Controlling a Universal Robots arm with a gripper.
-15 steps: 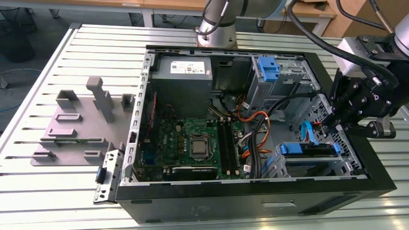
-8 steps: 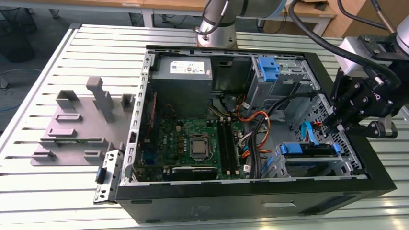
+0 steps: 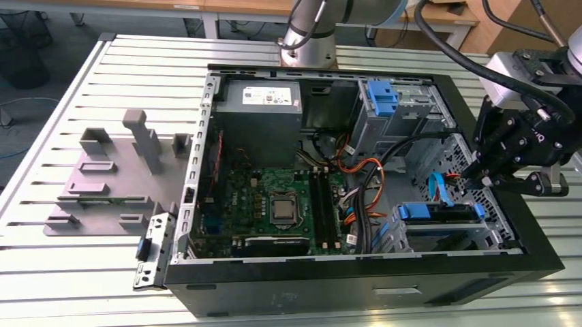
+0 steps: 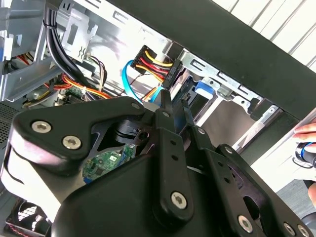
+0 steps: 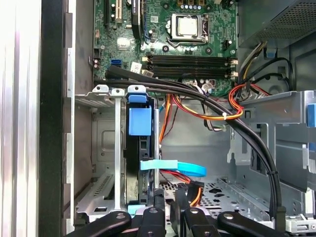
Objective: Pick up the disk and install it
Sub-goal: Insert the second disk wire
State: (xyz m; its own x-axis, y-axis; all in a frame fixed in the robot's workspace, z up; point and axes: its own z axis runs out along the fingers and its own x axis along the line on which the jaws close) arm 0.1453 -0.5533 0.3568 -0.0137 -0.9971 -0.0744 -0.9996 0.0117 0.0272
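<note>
The disk sits on edge inside the metal drive cage at the case's near corner on the exterior view's right, its blue carrier on top. In the first wrist view the disk shows as a dark slab behind a blue tab, with a light blue data cable crossing it. My gripper hangs just above the case wall beside the cage, apart from the disk. Its fingers stand close together with nothing between them. In the second wrist view the gripper points toward a power plug with yellow, red and black wires.
The open black computer case lies on a slatted metal table. Inside are the motherboard, a grey power-supply box, an upper cage with a blue bracket and thick black cables. A grey fixture lies beside the case. A hand shows at the second wrist view's right edge.
</note>
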